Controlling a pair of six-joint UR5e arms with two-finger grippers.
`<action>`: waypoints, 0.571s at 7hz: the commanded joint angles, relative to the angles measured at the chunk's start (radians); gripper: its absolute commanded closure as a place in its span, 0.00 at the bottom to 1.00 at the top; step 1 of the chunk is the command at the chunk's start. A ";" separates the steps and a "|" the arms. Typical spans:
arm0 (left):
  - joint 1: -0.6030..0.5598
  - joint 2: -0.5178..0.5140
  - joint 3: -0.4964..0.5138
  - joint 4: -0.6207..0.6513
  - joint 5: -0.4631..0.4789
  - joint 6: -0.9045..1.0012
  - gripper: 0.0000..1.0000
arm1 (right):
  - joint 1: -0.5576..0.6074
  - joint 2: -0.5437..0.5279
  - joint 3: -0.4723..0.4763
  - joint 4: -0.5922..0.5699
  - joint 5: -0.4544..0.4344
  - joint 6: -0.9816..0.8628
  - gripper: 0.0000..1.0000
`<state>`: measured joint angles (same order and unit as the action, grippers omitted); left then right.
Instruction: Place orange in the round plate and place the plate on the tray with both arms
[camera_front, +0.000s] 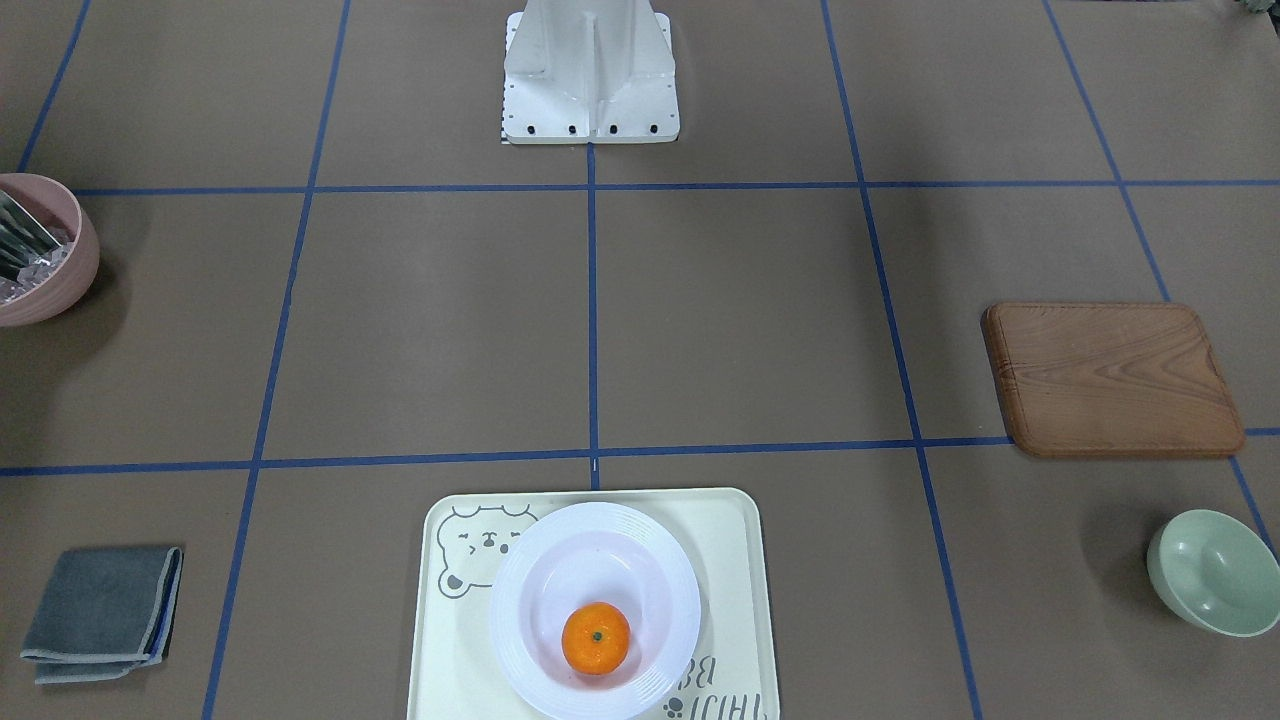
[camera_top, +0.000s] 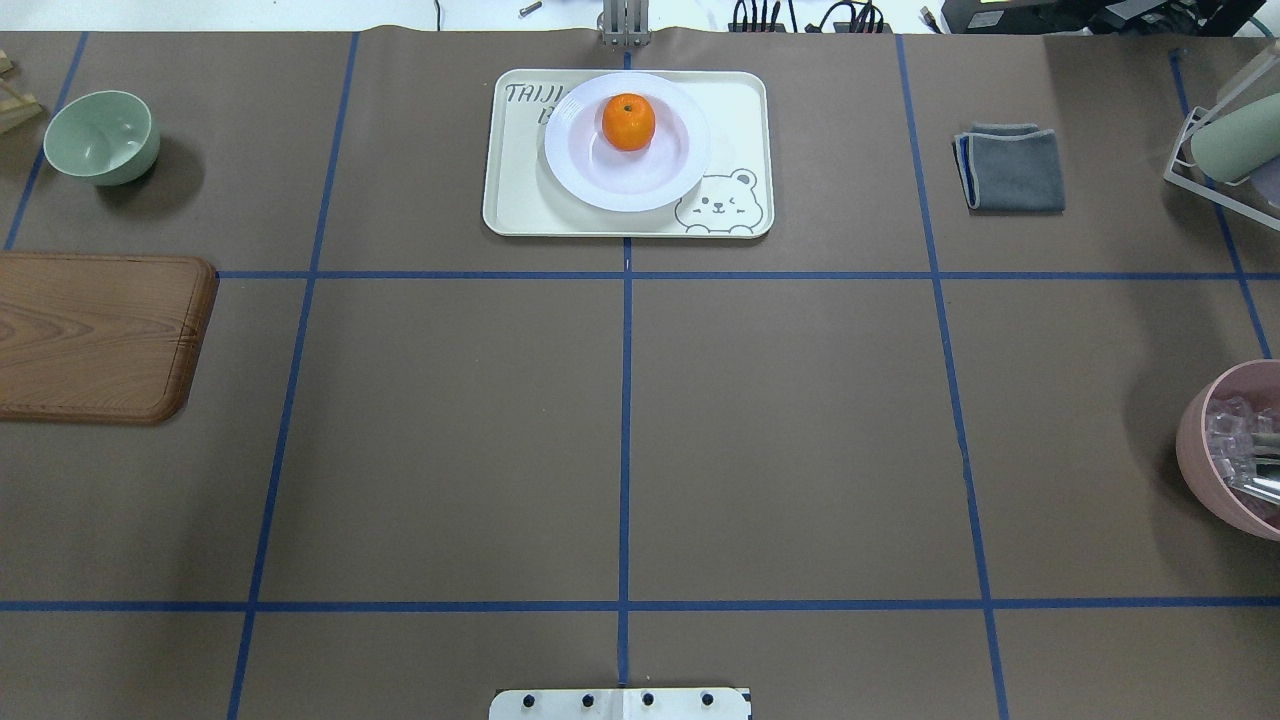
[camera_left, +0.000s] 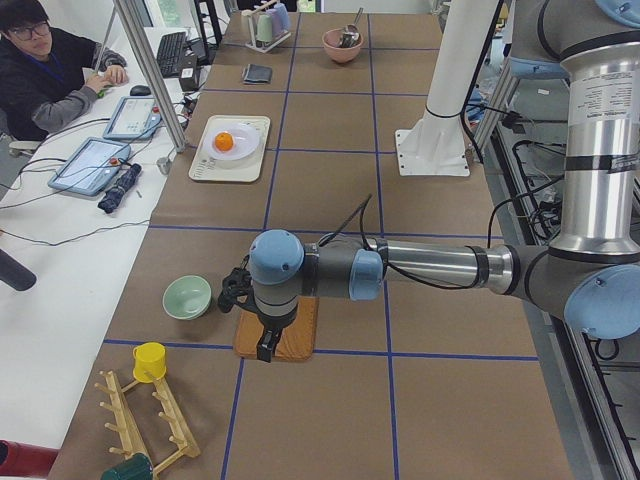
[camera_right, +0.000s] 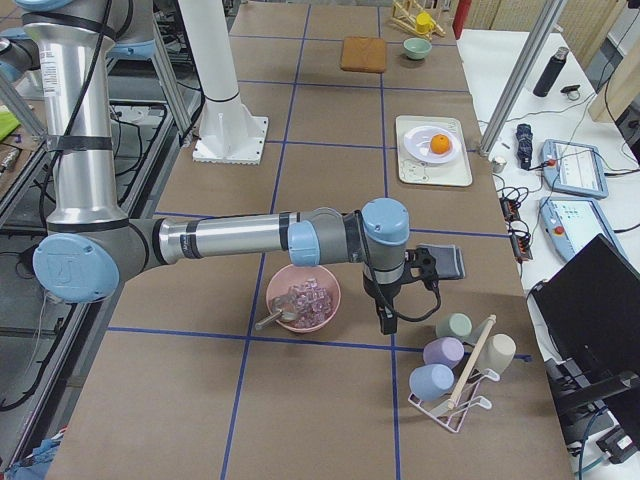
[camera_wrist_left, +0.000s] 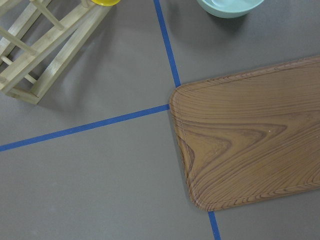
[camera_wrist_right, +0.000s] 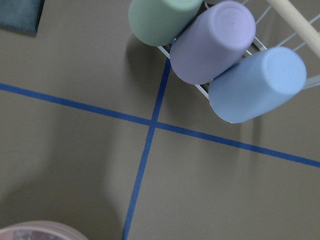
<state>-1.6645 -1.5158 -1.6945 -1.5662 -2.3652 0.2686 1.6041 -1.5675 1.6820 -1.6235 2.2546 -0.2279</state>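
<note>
small bright-orange fruit (camera_top: 628, 122) sits in glossy white round plate (camera_top: 600, 185) | plate on cream rectangular bear tray (camera_top: 520, 200) | left gripper (camera_left: 266, 350), right gripper (camera_right: 386, 324): empty, whether open or closed can't be told

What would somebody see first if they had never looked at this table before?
The bright orange sits in the white round plate, on the bear tray at the table's edge far from the robot's base. At the table's ends, the left gripper hangs by the wooden board and the right gripper beside the pink bowl.

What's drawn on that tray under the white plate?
A grey bear face and lettering on the cream tray; clearest overhead.
</note>
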 joint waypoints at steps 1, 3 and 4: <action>-0.001 0.005 0.001 -0.003 -0.006 0.001 0.01 | 0.010 -0.012 -0.002 -0.052 -0.016 -0.053 0.00; 0.000 0.006 0.001 -0.003 -0.006 0.001 0.01 | 0.008 -0.034 -0.007 -0.042 -0.024 -0.051 0.00; 0.000 0.006 0.002 -0.003 -0.006 0.001 0.01 | 0.008 -0.032 -0.008 -0.042 -0.020 -0.048 0.00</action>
<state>-1.6651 -1.5099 -1.6931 -1.5692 -2.3710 0.2700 1.6123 -1.5979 1.6755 -1.6673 2.2332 -0.2776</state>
